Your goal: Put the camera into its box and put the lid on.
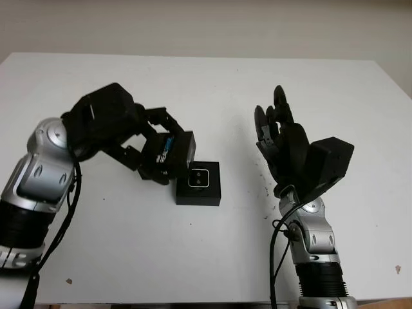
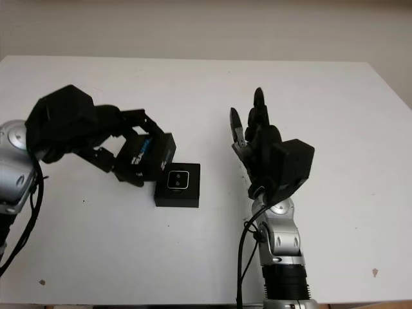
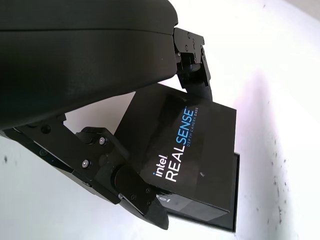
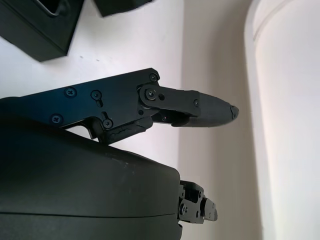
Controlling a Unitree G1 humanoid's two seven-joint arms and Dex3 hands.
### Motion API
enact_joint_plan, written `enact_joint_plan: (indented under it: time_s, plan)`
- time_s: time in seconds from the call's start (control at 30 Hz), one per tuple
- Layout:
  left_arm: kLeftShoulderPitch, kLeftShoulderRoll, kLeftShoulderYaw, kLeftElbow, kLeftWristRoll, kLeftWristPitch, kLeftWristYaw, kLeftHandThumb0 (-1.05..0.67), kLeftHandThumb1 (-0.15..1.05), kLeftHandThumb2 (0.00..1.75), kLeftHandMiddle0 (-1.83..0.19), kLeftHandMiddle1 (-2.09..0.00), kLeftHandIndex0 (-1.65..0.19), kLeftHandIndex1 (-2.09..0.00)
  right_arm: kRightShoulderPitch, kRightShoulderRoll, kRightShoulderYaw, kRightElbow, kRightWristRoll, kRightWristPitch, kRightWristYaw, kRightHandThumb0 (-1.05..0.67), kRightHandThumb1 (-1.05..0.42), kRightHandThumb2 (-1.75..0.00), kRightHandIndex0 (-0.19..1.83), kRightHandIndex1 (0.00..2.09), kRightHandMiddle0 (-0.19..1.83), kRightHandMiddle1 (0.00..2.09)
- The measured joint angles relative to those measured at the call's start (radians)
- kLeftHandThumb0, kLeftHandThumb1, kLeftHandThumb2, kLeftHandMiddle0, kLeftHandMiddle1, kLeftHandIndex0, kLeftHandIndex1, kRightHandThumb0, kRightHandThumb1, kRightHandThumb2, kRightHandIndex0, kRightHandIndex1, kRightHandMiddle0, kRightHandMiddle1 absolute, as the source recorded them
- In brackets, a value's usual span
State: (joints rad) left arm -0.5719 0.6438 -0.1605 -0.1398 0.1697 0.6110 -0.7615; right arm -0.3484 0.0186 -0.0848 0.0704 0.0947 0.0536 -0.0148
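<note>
Right hand (image 1: 278, 132): open and holding nothing, raised above the table's right half, well apart from the box.
Box (image 1: 199, 184): a low, square, matte black tray lying flat near the middle of the table (image 1: 212, 257), top uncovered.
Camera (image 1: 199, 179): seated inside the box, a small black rectangular face with a pale rim and two dark round lenses, looking up.
Lid (image 3: 192, 150): black, smooth, rectangular, printed "intel REALSENSE" in white and blue; held tilted just left of the box, its lower edge over the box's left rim; I cannot tell if they touch.
Left hand (image 1: 154, 148): fingers closed on the lid, gripping it from opposite sides.
Room: bare white tabletop in front of, behind and right of the box.
Table surface: white, flat, with small dark specks.
Far edge: straight, against a pale wall.
</note>
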Motion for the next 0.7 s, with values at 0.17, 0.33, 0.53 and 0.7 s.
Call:
enact_joint_plan:
  time_s: [0.17, 0.33, 0.53, 0.7]
  plan:
    - [0.042, -0.045, 0.0, -0.065, 0.001, 0.056, 0.077, -0.26, 0.96, 0.06, -0.49, -1.66, -0.29, -1.56, -0.004, 0.019, 0.001, 0.0, -0.004, -0.008, -0.022, -0.69, -1.05, -0.61, -0.19, 0.0, -0.19, 0.0]
    - [0.087, -0.058, -0.005, -0.099, 0.017, 0.077, 0.135, -0.24, 0.97, 0.06, -0.45, -1.67, -0.24, -1.51, -0.005, 0.034, 0.001, 0.01, -0.008, -0.034, -0.04, -0.69, -1.05, -0.58, -0.19, 0.0, -0.19, 0.0]
    - [0.131, -0.071, -0.01, -0.102, 0.021, 0.049, 0.191, -0.23, 0.97, 0.05, -0.39, -1.66, -0.24, -1.57, -0.005, 0.04, 0.008, 0.014, -0.016, -0.035, -0.052, -0.68, -1.05, -0.56, -0.19, 0.0, -0.19, 0.0]
    - [0.13, -0.093, -0.019, -0.095, 0.039, -0.005, 0.241, -0.22, 0.98, 0.06, -0.38, -1.66, -0.21, -1.55, -0.004, 0.042, 0.023, 0.01, -0.018, 0.005, -0.054, -0.69, -1.05, -0.51, -0.19, 0.0, -0.19, 0.0]
